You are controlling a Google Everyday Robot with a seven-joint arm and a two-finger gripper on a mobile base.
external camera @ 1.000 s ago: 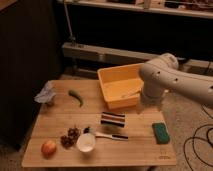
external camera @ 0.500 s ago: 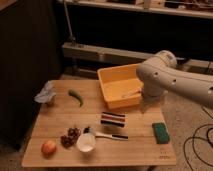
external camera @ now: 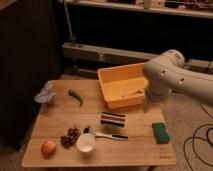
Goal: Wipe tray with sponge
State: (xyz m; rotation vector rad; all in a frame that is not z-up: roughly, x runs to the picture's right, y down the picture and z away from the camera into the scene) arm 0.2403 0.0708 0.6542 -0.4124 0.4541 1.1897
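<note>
I cannot see the gripper: it is hidden behind the bulky white arm [external camera: 172, 77], which leans in from the right over the tray's right end. Its jaws are released, and nothing shows in them. The arm is cut off at the right edge and covers the tray's right wall. A pale streak lies on the tray floor beside the arm; I cannot tell what it is.

The tray [external camera: 125, 103], 1 yellow-orange bin, sits at the back right of the wooden table [external camera: 130, 151]. The sponge [external camera: 160, 132], 1 dark green block, lies flat near the table's front right corner, well apart from the tray and clear of the arm.

Between tray and front edge I count 1 black, white and pink striped block [external camera: 113, 119] just in front of the tray, and 1 thin pen-like stick [external camera: 109, 134] touching 1 white cup [external camera: 86, 142]. Left of the cup are 1 dark cluster [external camera: 70, 137], perhaps grapes, and 1 round reddish fruit [external camera: 48, 147]. Further back left lie 1 green pepper [external camera: 76, 96] and 1 crumpled grey-blue lump [external camera: 46, 94] that I cannot identify. Dark cables [external camera: 197, 145] loop on the floor to the right.
</note>
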